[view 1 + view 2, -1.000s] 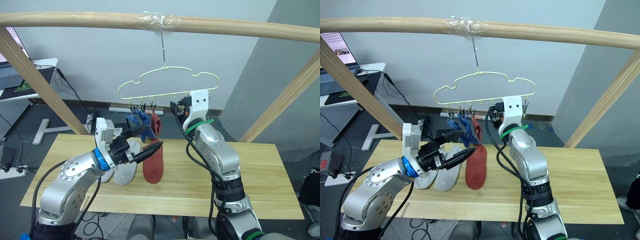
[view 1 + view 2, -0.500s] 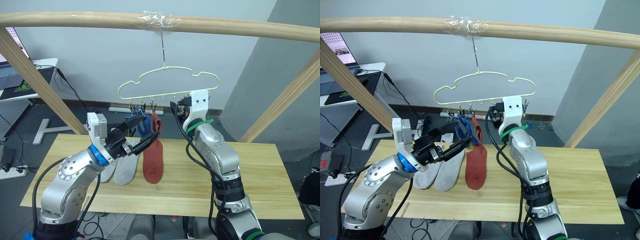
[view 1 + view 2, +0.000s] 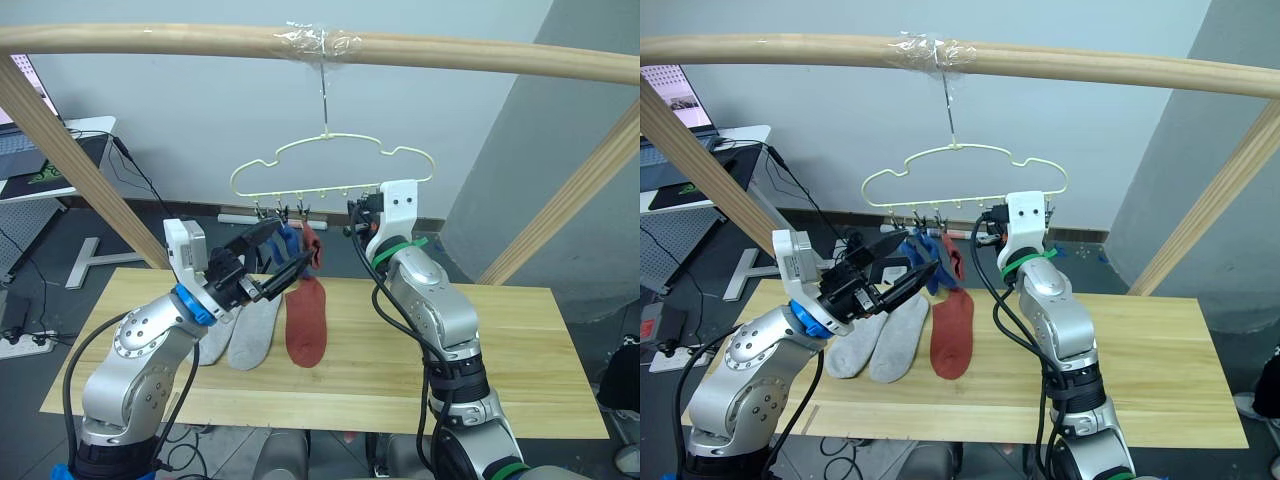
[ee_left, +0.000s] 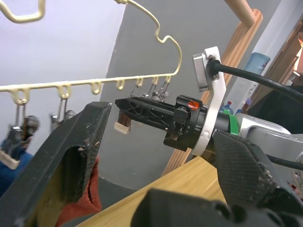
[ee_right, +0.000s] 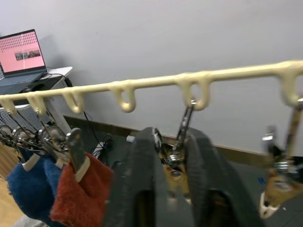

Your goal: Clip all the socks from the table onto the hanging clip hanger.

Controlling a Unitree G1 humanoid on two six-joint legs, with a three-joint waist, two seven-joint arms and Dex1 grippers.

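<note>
left pincer (image 3: 268, 258): wide open, empty | right pincer (image 5: 171, 156): pinching hanger clip (image 5: 182, 130)

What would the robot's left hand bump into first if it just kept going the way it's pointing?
Probably the right hand. The left hand is open and aims up past the hanging blue socks and red sock; its wrist view looks along the fingers straight at the right hand under the clip hanger. Depth is uncertain.

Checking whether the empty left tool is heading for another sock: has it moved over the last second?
Yes. The open left tool has risen a little higher over the light yellowish wood table and turned slightly, now level with the hung blue socks.
</note>
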